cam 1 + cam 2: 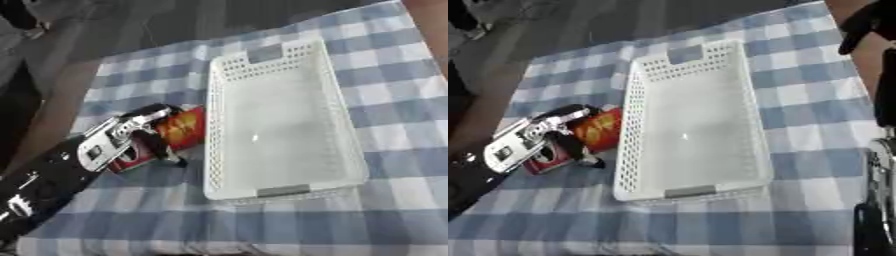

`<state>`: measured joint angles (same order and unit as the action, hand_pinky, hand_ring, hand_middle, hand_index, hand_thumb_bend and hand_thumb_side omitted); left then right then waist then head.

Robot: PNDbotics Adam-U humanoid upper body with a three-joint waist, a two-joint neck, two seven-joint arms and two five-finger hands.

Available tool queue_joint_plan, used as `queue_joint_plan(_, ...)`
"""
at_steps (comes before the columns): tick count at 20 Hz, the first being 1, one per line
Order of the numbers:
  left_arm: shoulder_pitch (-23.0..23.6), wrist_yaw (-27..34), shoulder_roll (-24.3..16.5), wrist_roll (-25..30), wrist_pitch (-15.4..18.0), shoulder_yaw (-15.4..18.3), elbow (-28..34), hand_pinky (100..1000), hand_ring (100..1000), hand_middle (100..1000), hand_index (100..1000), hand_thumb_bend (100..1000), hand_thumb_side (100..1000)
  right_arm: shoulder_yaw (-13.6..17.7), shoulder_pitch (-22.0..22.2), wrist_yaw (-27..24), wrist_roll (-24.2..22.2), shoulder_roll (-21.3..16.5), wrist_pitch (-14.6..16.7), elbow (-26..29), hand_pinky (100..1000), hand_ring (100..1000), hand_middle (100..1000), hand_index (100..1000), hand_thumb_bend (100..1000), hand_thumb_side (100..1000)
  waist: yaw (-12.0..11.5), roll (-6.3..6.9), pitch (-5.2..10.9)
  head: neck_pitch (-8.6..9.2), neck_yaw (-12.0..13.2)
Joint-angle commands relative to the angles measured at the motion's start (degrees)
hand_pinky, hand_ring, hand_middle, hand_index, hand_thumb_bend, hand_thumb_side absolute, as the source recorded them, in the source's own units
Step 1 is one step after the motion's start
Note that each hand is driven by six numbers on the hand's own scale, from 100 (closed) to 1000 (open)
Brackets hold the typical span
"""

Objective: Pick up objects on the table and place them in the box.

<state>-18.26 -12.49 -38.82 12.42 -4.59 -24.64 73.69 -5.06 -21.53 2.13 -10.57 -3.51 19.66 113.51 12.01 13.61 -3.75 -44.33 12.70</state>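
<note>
While the white basket [284,185] sits empty, the left robot hand [131,132] curls around a red packet [184,129].

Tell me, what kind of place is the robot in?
Probably a practice table indoors, maybe a lab. A blue-and-white checked cloth covers it, a white plastic basket sits empty on it, and the robot's left hand has its fingers round a red packet.

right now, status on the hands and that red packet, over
Left robot hand curled round red packet, on the checked cloth beside white basket. Basket holds nothing. Right arm at the right edge of the right eye view, hand state unclear. Nothing between packet and basket.
</note>
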Motion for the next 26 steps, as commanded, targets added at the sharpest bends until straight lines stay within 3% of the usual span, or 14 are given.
queue_joint_plan(1,2.1,2.9,-1.2,0.8,-0.4,-1.2,3.0,100,125,219,335,100,100,0.1,-0.8,0.3,0.2,0.0,0.0,1.1,316,481,638,765,100,1000,0.0,-0.66,-0.14,0.21,-0.5)
queue_joint_plan(9,2.8,5.9,-11.2,-1.7,-2.3,3.9,15.2,100,129,224,346,102,100,0.4,-0.6,0.7,0.5,-0.2,0.0,1.0,315,480,636,764,100,1000,-0.5,-0.66,0.01,0.21,-1.5)
queue_joint_plan(10,2.8,5.4,-11.9,-1.9,-2.3,4.2,16.3,100,117,201,318,147,100,0.4,-0.5,0.7,0.5,-0.2,0.0,1.0,315,480,635,763,100,1000,-0.5,-0.66,0.02,0.21,-1.5)
queue_joint_plan(16,2.3,-2.7,-14.1,-5.6,0.7,6.8,22.3,100,100,133,259,225,100,0.5,-0.6,0.9,0.6,-0.4,0.0,1.0,314,479,628,757,100,1000,-0.5,-0.66,-0.13,0.21,-1.8)
queue_joint_plan(21,1.7,-13.2,-14.0,-11.5,5.2,9.7,28.3,100,100,101,206,228,100,0.6,-0.6,1.1,0.7,-0.6,0.1,1.0,313,477,624,752,100,1000,-0.7,-0.66,-0.37,0.21,-2.0)
queue_joint_plan(24,1.4,-18.4,-13.6,-17.1,8.8,11.0,33.2,100,100,100,198,574,100,0.7,-0.7,1.3,0.8,-0.7,0.1,1.0,313,476,622,750,100,1000,-0.9,-0.66,-0.5,0.21,-2.1)
queue_joint_plan(25,1.1,-20.8,-13.6,-19.2,10.5,11.5,35.3,100,100,100,195,565,100,0.7,-0.7,1.3,0.8,-0.8,0.1,1.0,313,476,622,750,100,1000,-0.9,-0.66,-0.54,0.21,-2.1)
queue_joint_plan(26,1.1,-23.2,-13.5,-20.9,11.7,11.9,36.9,100,100,100,194,641,100,0.8,-0.7,1.3,0.9,-0.8,0.2,1.0,313,476,622,750,100,1000,-1.0,-0.66,-0.58,0.21,-2.1)
